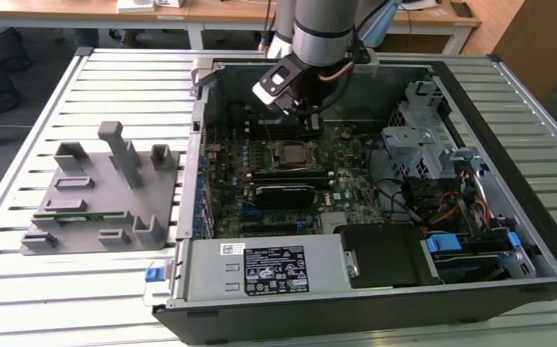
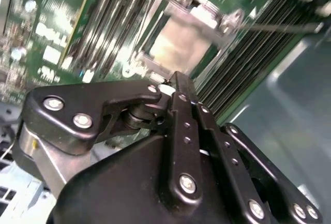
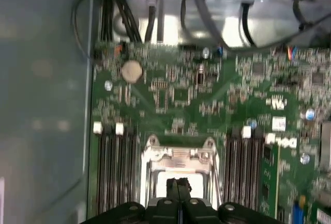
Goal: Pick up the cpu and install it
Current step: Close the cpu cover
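My gripper (image 1: 311, 127) hangs inside the open computer case, just above the motherboard's processor socket (image 1: 292, 152). Its two black fingers are pressed together with nothing between them, as both wrist views show; the gripper (image 2: 175, 77) tips point down at the socket. In the first wrist view the gripper (image 3: 179, 183) sits over the metal socket frame (image 3: 178, 154). A pale silvery square, the cpu (image 2: 175, 48), lies flat inside that frame, and in the first wrist view the cpu (image 3: 161, 178) is partly covered by the fingertips.
The black case (image 1: 509, 217) lies open on a slatted white table (image 1: 124, 87). Memory slots (image 3: 116, 169) flank the socket. Cables and a drive cage (image 1: 422, 137) fill the exterior view's right. A grey fixture (image 1: 105, 195) holding a green memory stick stands on the exterior view's left.
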Controlling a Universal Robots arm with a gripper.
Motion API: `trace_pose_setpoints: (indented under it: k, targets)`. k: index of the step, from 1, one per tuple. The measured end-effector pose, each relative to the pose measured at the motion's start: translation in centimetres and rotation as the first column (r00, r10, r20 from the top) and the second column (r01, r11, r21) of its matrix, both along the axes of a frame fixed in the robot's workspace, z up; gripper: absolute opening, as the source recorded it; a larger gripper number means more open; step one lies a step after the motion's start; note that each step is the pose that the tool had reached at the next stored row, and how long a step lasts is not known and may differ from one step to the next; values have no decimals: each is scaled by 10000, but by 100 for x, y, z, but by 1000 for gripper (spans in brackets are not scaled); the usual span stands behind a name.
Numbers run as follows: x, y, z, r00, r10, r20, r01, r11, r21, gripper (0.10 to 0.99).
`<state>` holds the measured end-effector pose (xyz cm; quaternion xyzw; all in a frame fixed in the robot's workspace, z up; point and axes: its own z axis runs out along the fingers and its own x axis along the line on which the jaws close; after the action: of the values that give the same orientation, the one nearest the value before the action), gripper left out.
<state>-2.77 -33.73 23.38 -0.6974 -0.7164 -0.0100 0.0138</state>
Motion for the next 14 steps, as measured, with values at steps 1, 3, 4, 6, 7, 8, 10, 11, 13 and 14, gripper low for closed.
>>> trace_pose_setpoints:
  k: [1,3,4,6,7,8,10,11,13,14]
  targets:
    - [-45,0,-7,10000,-1,0,1,10000,0,106]
    - [-135,0,-21,10000,1,0,-1,10000,-1,106]
    - [-183,0,-28,10000,1,0,-1,10000,0,106]
    - [-243,0,-37,10000,1,1,-1,10000,0,106]
    - [-270,-2,-42,10000,0,0,0,10000,0,106]
    - [-293,-10,-50,10000,1,0,-1,10000,0,106]
    - [-332,-32,-79,10000,5,1,-5,10000,1,106]
    - [-351,-35,-97,10000,8,2,-8,10000,2,106]
    - [-377,-37,-133,10000,9,0,-9,10000,0,106]
    - [-383,-37,-152,10000,9,0,-9,10000,1,106]
